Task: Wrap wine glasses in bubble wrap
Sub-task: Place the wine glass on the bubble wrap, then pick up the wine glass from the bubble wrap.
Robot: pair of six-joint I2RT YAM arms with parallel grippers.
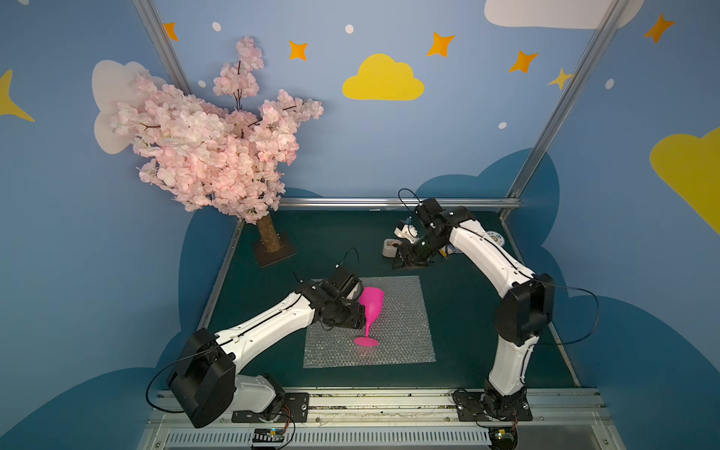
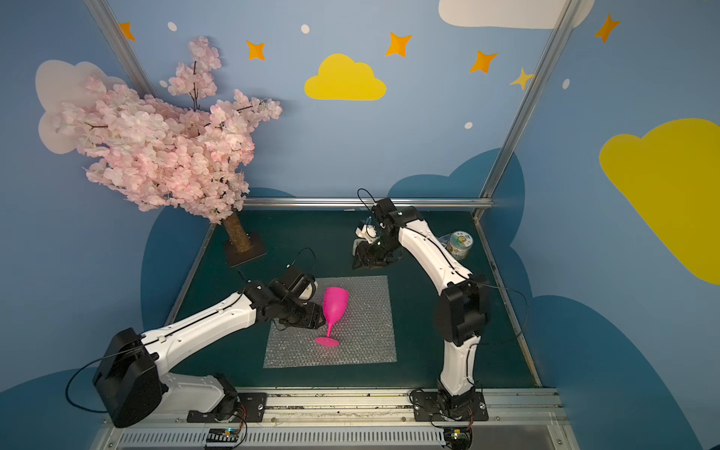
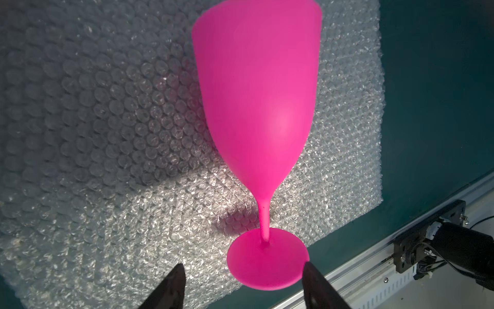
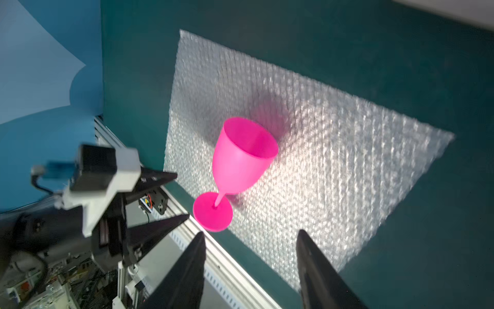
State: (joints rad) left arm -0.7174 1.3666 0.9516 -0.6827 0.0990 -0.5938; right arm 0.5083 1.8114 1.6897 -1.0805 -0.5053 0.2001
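Pink goblet [image 1: 372,307] on its side on bubble wrap [image 1: 401,311]; dark green table [image 1: 467,311], blue painted walls [image 1: 389,156].
It lies just before the spread, empty left gripper [image 4: 182,195]; right gripper [image 4: 250,231], also spread, is well apart.

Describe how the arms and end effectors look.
The left arm and right arm have white shells, bulky black joints and thin black looping cables. The left end effector and right end effector have black, tapering, pointed fingers.

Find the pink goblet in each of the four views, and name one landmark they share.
Top view: pink goblet, lower middle, on the bubble wrap.
Top view: same spot, slightly further left.
Left wrist: fills the middle.
Right wrist: middle, rim towards camera.
Shared landmark: the bubble wrap beneath it.
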